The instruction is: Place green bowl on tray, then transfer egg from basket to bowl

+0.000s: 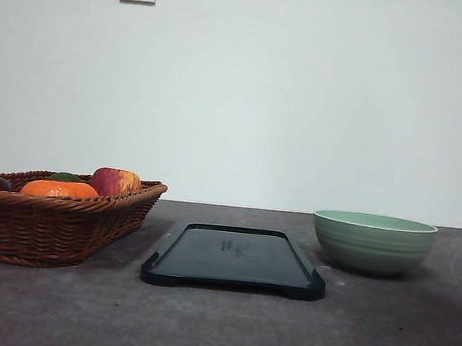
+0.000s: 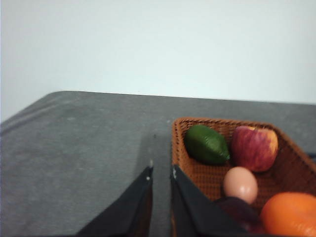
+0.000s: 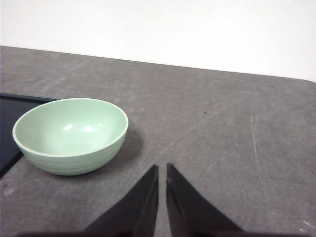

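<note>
Green bowl sitting on the counter right of the tray — egg lying in the basket (beside apple). Left tool and right tool both closed, gripping nothing.

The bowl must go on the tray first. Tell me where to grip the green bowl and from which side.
Pinch the rim of the green bowl from above, one finger inside, one outside. It sits upright and empty, too wide to span. The right gripper is nearest; take the rim facing it, away from the tray.
</note>
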{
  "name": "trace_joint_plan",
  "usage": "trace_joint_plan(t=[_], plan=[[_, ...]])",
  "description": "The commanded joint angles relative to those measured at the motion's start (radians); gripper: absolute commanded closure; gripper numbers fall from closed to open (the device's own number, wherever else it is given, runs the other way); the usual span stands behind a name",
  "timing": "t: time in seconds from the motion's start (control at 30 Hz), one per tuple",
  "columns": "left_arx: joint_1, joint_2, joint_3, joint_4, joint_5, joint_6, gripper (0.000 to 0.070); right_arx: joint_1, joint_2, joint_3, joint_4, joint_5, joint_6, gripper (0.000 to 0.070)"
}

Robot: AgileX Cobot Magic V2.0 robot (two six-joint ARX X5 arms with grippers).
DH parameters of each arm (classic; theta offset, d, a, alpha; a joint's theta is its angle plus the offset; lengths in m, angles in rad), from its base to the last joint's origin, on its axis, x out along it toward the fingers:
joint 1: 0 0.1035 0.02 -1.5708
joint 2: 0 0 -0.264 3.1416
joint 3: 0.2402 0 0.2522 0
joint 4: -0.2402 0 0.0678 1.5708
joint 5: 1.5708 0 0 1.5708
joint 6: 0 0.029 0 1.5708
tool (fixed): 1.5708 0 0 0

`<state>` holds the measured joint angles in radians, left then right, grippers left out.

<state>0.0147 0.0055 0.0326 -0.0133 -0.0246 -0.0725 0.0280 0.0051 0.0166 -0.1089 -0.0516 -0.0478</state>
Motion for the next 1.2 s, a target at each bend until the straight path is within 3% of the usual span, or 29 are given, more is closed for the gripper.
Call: trace_joint_plan(t=[0.0, 0.1, 0.17, 0.27, 0.37, 0.57, 0.7, 0.97, 1.17], plan=[[-0.001, -0.001, -0.019, 0.022, -0.002, -0.101, 0.0635, 0.002, -0.002, -0.004, 0.012, 0.002, 0.009, 0.0677], [-0.001, 0.000, -0.019, 0.039, -0.002, -0.206, 0.0646, 0.002, -0.002, -0.004, 0.012, 0.002, 0.128, 0.0678], [-0.001, 0.000, -0.019, 0.039, -0.002, -0.307, 0.0700, 0.002, -0.002, -0.004, 0.013, 0.002, 0.264, 0.0688], [-0.001, 0.000, -0.018, 0.041, -0.002, -0.497, 0.0700, 0.002, -0.002, -0.003, 0.037, 0.001, 0.464, 0.0695], [-0.001, 0.000, -0.017, 0.053, -0.002, -0.600, 0.0700, 0.002, -0.002, -0.003, 0.104, -0.001, 0.545, 0.0695], [-0.001, 0.000, 0.037, 0.061, -0.002, -0.575, 0.0700, 0.002, -0.001, 0.038, 0.138, -0.007, 0.560, 0.0695], [-0.001, 0.004, 0.109, 0.058, -0.002, -0.433, 0.0700, 0.002, 0.000, 0.087, 0.137, -0.012, 0.546, 0.0695], [-0.001, 0.128, 0.314, -0.064, 0.001, -0.222, 0.0700, 0.002, 0.103, 0.219, 0.052, -0.122, 0.434, 0.0695], [-0.001, 0.293, 0.485, -0.214, 0.078, -0.167, 0.0700, 0.003, 0.231, 0.305, -0.024, -0.228, 0.348, 0.0695]])
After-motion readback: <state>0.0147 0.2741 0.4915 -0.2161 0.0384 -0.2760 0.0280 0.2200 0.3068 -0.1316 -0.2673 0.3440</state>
